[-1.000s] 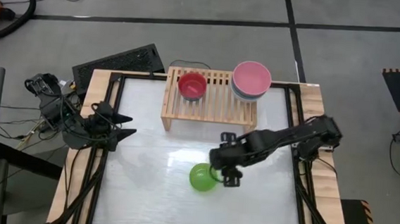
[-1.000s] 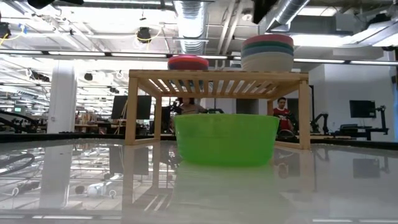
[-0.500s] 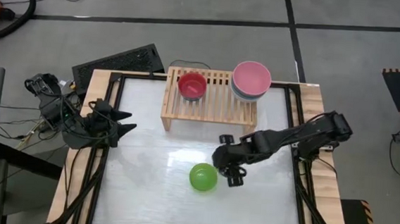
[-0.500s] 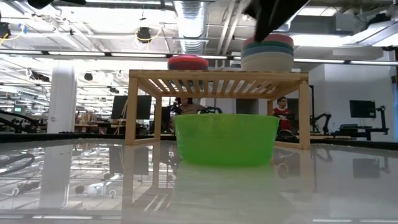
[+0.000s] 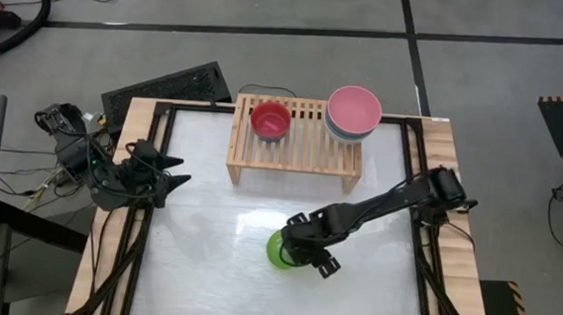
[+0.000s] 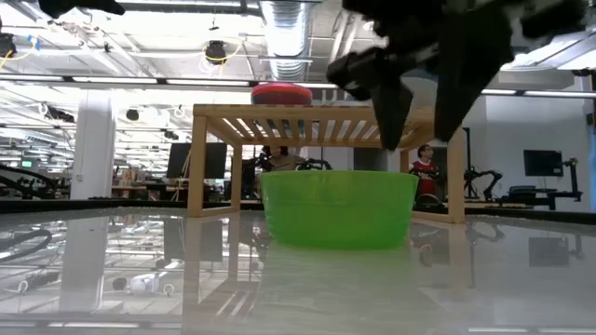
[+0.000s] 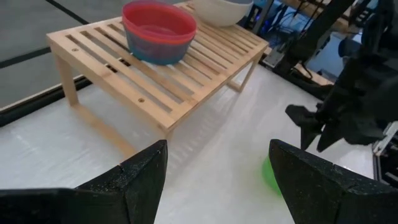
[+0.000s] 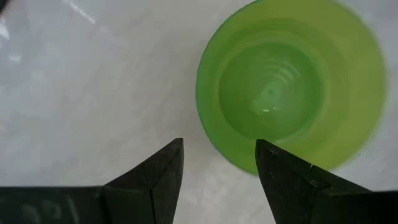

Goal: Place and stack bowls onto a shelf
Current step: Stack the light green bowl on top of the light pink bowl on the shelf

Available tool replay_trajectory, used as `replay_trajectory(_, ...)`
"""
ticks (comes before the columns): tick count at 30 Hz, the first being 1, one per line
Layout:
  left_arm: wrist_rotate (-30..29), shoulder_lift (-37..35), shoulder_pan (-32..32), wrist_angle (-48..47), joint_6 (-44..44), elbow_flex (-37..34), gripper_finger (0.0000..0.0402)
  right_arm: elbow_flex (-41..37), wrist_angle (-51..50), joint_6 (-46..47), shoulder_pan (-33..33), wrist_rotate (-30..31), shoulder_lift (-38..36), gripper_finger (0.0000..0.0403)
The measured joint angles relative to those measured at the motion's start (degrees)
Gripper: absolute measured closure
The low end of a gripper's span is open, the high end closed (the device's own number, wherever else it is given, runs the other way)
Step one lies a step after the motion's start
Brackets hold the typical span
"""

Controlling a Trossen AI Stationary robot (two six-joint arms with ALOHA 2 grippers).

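A lime green bowl (image 5: 278, 250) (image 6: 338, 207) (image 8: 292, 93) stands upright on its base on the white table, in front of the shelf. My right gripper (image 5: 302, 250) (image 6: 421, 140) (image 8: 219, 163) hangs open just above the bowl's right rim, fingers pointing down, touching nothing. The light-wood shelf (image 5: 297, 144) (image 7: 155, 74) carries a red bowl (image 5: 271, 119) (image 7: 160, 28) on its left part and a stack topped by a pale pink bowl (image 5: 354, 110) on its right end. My left gripper (image 5: 169, 179) (image 7: 217, 180) waits open at the table's left edge.
A black keyboard (image 5: 167, 88) lies beyond the table's far left corner, and cables (image 5: 65, 128) lie left of it. The slats between the red bowl and the pink stack (image 5: 308, 130) are bare. People show in the room behind (image 6: 424, 172).
My right gripper drew slightly away to the right, then swung back toward the green bowl and came down, so its open fingers now show in the low view above the bowl's right rim. The bowl has stayed where it was.
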Motion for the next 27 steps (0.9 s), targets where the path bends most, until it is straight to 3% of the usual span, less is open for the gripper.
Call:
replay_trajectory(7, 0.0, 0.0, 0.0, 0.0, -0.2, 0.0, 0.0136, 0.0, 1.3, -1.2, -0.3, 0.0, 5.2, 0.0183)
replay_trajectory(12, 0.0, 0.0, 0.0, 0.0, -0.4, 0.0, 0.0136, 0.0, 2.4, 0.0, -0.3, 3.9, 8.0, 0.0199)
replay_trajectory(15, 0.0, 0.0, 0.0, 0.0, -0.9, 0.0, 0.0136, 0.0, 2.8, 0.5, -0.3, 6.0, 7.9, 0.0236)
replay_trajectory(22, -0.1, 0.0, 0.0, 0.1, -1.2, 0.0, 0.0136, 0.1, 3.9, 0.9, -0.3, 5.1, 7.8, 0.0378)
replay_trajectory(27, -0.2, 0.0, 0.0, 0.1, -1.3, 0.0, 0.0136, 0.6, 2.9, 3.9, -0.5, 3.8, 7.3, 0.038)
